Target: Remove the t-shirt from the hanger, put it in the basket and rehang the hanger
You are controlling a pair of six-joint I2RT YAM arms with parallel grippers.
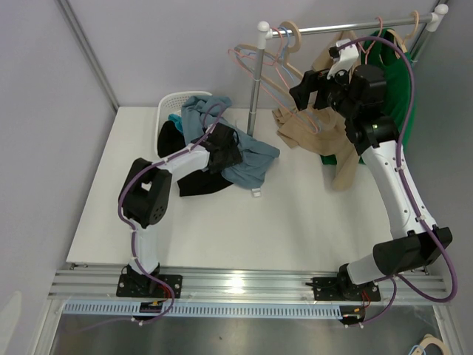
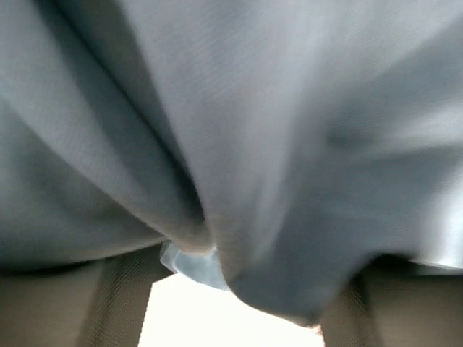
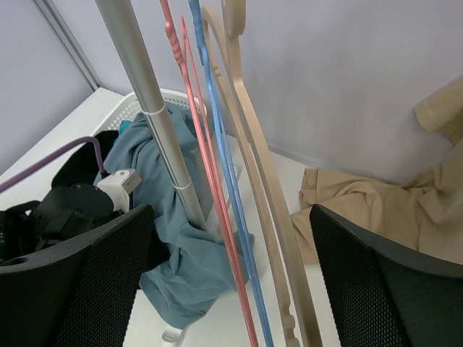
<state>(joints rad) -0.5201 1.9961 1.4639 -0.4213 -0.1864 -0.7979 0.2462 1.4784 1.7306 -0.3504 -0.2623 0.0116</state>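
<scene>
A blue-grey t-shirt lies crumpled on the table beside the rack pole; it also shows in the right wrist view. My left gripper sits in it. In the left wrist view the cloth fills the frame and sags between the widely spread fingers. My right gripper is open, up at the rail. Bare pink, blue and wooden hangers pass between its fingers without being touched. A tan t-shirt droops from the rail to the table.
A white basket with clothes stands at the back left. A black garment lies by the blue-grey shirt. The rack's upright pole stands mid-table. A green shirt hangs at the rail's right end, behind my right arm.
</scene>
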